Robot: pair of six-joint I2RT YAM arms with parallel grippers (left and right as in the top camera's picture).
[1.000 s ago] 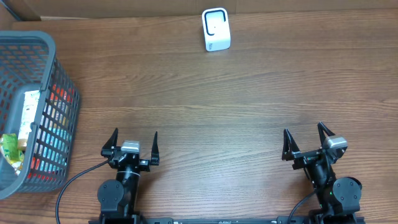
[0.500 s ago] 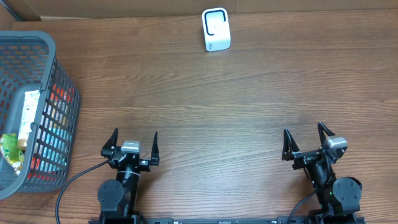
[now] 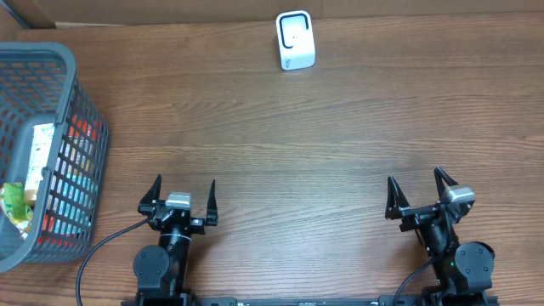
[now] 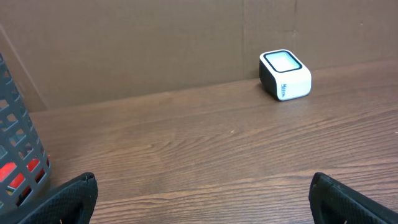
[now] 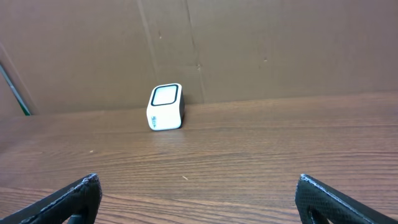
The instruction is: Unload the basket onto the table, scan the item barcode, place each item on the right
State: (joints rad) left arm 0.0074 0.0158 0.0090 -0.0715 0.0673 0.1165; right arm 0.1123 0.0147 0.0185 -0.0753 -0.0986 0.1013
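Wood-grain tabletop [image 3: 280, 136]: well left of the barcode scanner [image 3: 295, 40], a grey basket [image 3: 59, 51] corrals the packaged items [image 3: 38, 155], none picked yet. Left gripper [image 3: 184, 185] and right gripper [image 3: 415, 178] sit at the edge opposite the scanner, jaws wide and empty, probably parked clear for a first reach.
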